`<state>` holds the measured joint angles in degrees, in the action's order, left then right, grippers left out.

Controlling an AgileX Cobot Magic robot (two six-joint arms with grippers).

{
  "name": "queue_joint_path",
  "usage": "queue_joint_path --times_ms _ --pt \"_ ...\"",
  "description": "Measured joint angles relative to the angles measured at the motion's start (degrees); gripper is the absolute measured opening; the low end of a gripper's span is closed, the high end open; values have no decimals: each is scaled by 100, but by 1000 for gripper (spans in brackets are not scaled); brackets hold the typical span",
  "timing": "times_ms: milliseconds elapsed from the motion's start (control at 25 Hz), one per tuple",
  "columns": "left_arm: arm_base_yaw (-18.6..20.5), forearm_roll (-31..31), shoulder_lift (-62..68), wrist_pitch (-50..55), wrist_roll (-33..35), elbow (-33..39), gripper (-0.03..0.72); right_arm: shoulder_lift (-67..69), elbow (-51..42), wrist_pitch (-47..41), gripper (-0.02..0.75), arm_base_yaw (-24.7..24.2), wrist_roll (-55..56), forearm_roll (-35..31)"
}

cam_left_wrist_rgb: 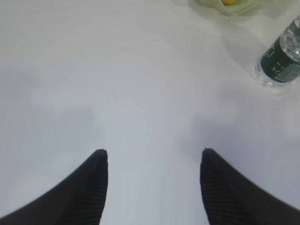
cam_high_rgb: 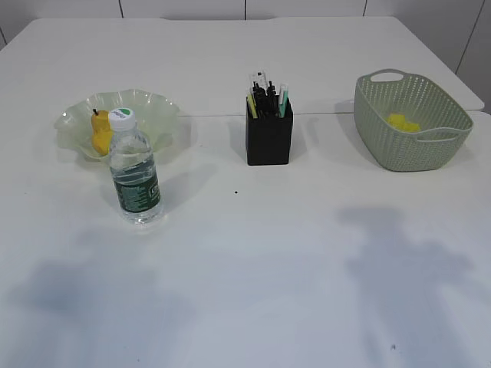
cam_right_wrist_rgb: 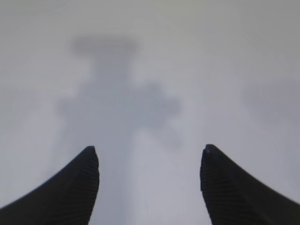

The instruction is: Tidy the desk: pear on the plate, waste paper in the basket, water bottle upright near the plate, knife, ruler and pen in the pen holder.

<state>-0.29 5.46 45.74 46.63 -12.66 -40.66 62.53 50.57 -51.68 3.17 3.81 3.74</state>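
Note:
A yellow pear lies on the pale green wavy plate at the left. A water bottle with a white cap and green label stands upright just in front of the plate; its base shows in the left wrist view, beside the plate's edge. The black pen holder holds several pens and a ruler. Yellow waste paper lies in the green basket at the right. My left gripper is open and empty above bare table. My right gripper is open and empty. Neither gripper shows in the exterior view.
The white table carries only arm shadows in front. A seam between two table tops runs behind the holder, and white wall panels stand at the back.

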Motion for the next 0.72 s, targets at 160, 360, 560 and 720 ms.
queue_joint_path --times_ms 160,360,560,720 --pt "0 -9 -956 455 0 24 445 -880 -315 -233 503 0 -10 0" --pt "0 68 -1821 1174 0 24 445 -1982 -772 -530 503 0 -10 0" --pt "0 280 -2550 1559 0 24 445 -3104 -987 -816 502 0 -10 153" --pt "0 280 -3053 1829 0 77 445 -3828 -998 -1063 503 0 -10 193"
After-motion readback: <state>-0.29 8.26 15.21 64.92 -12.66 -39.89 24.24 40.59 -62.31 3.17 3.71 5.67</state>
